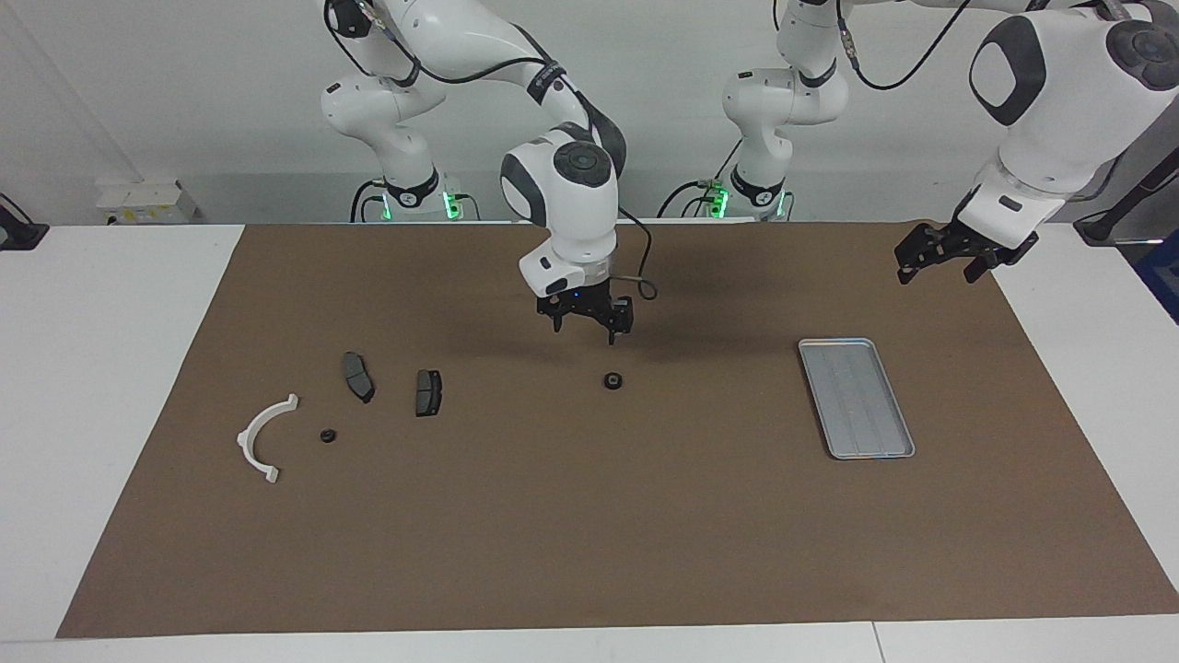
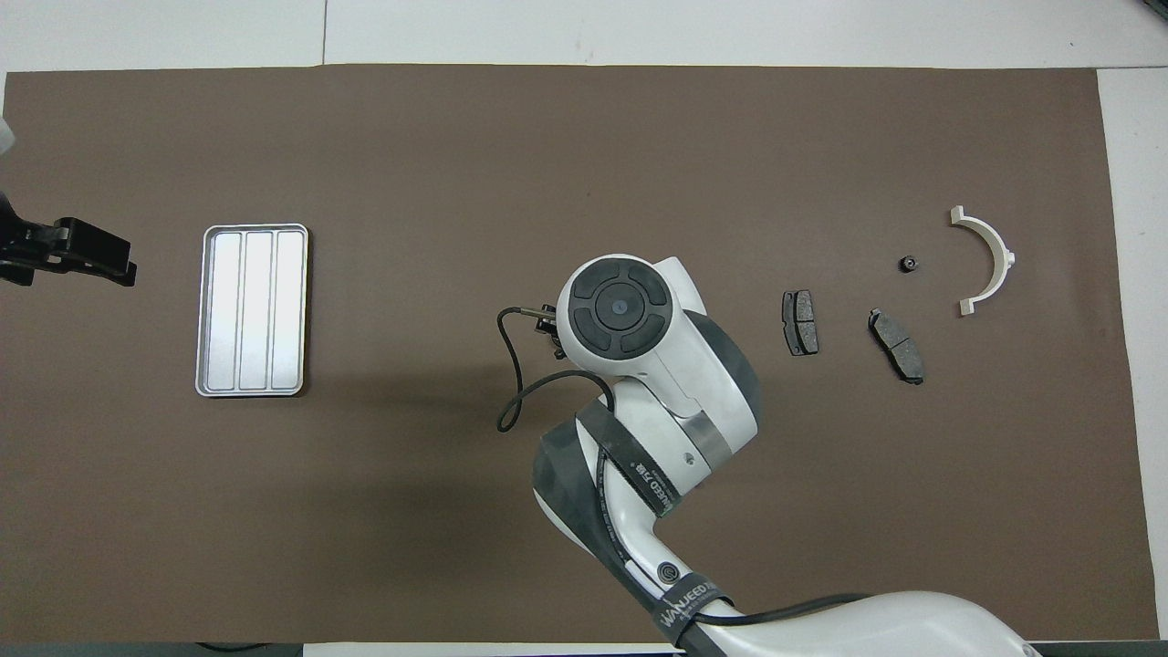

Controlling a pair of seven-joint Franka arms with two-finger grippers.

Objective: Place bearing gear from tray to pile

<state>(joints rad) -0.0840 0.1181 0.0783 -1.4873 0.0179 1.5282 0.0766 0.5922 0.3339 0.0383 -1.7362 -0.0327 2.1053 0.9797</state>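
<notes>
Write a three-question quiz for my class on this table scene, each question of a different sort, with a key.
1. True or false: the tray holds a bearing gear.
2. Which gripper is above the mat's middle, just robot-side of the lone bearing gear? A) left gripper B) right gripper
3. Fill in: the smaller gear lies beside the white ___.

Key:
1. False: the tray holds nothing.
2. B; the left gripper waits, raised near the mat's edge at its own end.
3. bracket; two brake pads lie nearby.
</notes>
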